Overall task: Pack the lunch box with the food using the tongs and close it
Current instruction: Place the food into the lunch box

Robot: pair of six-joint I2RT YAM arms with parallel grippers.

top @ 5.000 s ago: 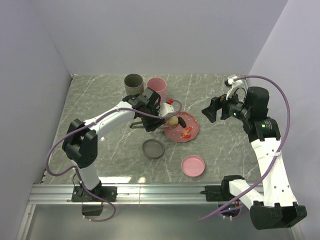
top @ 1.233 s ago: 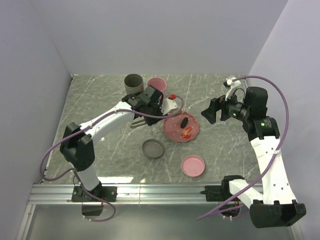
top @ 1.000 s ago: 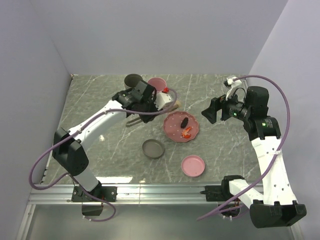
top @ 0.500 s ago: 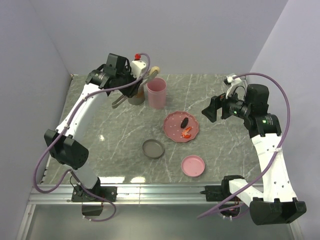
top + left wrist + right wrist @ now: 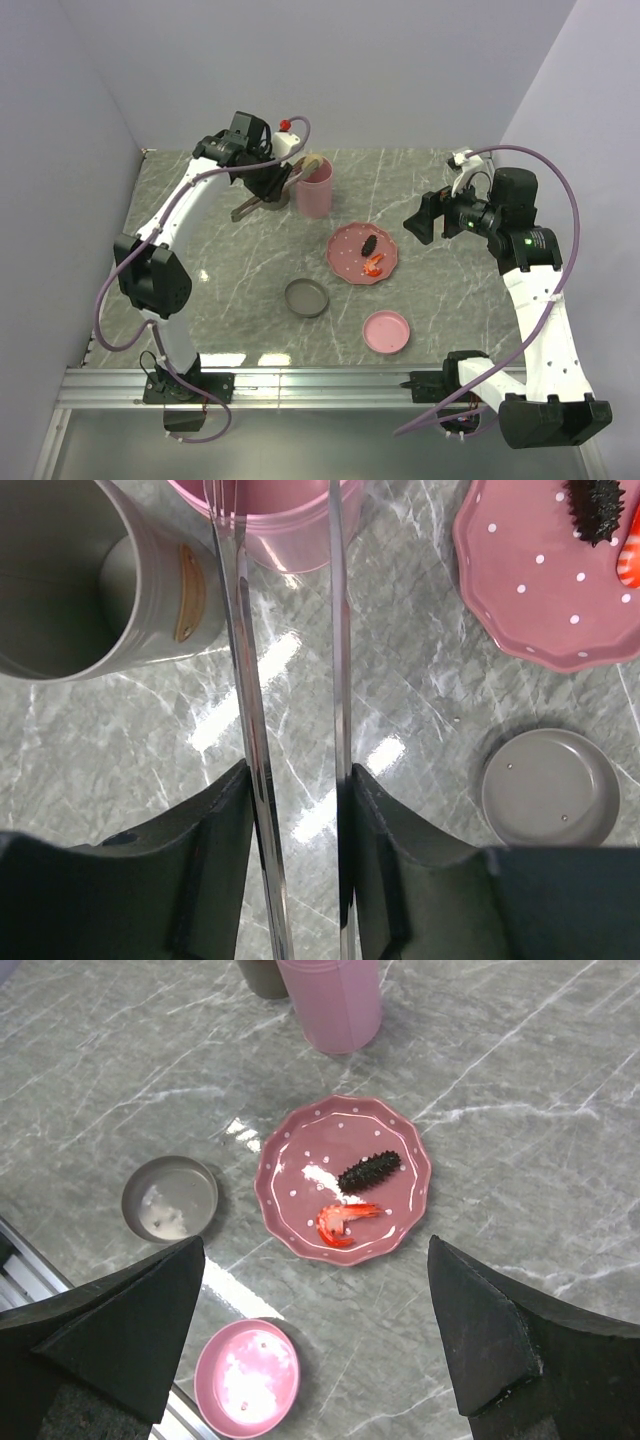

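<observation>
- Top view: grey marble table (image 5: 220,260), lilac walls (image 5: 330,70); my left gripper (image 5: 272,180) pinches the tongs (image 5: 245,208), beige ball (image 5: 312,164) at their tips above the pink cup (image 5: 313,192).
- Left wrist: tongs arms run forward between my fingers (image 5: 210,830).
- Right wrist: right gripper (image 5: 315,1245) spread wide; plate (image 5: 290,1175) below holds dark piece (image 5: 369,1171), shrimp (image 5: 343,1218).

Grey marble tabletop (image 5: 230,290), lavender walls (image 5: 350,70)

The desk (image 5: 520,1080) looks like grey-green veined marble, polished enough to throw back light in white glints. The tongs (image 5: 250,740) are bright bare metal, mirror-smooth. The pink cup (image 5: 335,1000) and grey cup (image 5: 70,590) seem smooth matt plastic; the grey one carries a tan leathery tab (image 5: 187,592). The dotted pink plate (image 5: 290,1180) is glossy. On it, the dark piece (image 5: 368,1171) is bristly, the shrimp (image 5: 345,1218) slick.
</observation>
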